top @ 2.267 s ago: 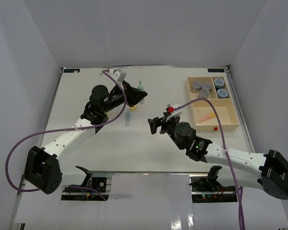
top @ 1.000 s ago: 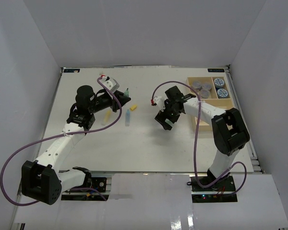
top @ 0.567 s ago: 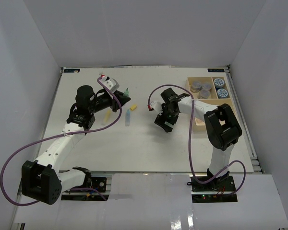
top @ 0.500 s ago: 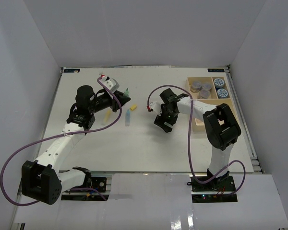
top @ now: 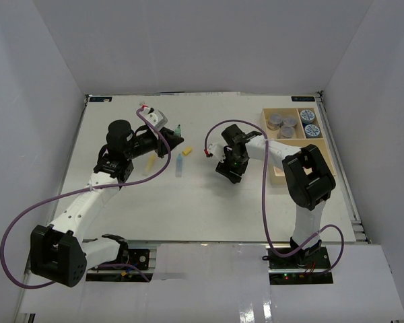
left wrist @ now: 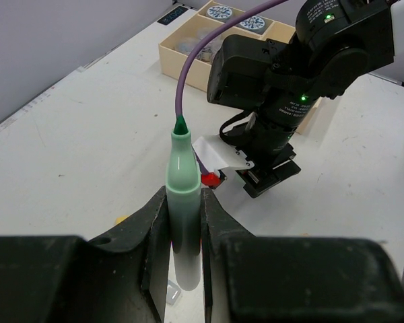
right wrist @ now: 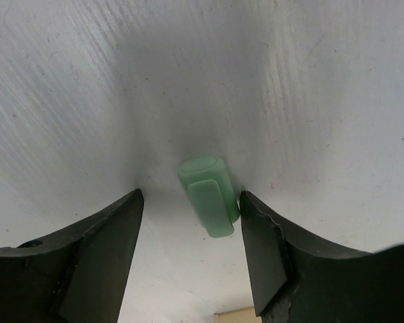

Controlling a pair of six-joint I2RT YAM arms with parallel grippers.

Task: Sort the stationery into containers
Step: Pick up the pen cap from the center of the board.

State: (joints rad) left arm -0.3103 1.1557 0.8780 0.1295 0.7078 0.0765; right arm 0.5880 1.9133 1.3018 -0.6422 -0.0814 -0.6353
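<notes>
We find the left gripper (left wrist: pixel 184 232) pinching a green marker (left wrist: pixel 182 215) — uncapped, tip pointing away from the jaws. The right gripper (right wrist: pixel 188 229) has its jaws spread over the table (right wrist: pixel 310 81), a green cap (right wrist: pixel 210 194) lying between them — nearer one jaw, untouched. The wooden tray (top: pixel 320 171) lies to the right of the right gripper.

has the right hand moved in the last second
Yes. The right hand has crept left in the top view, farther from the wooden tray.
</notes>
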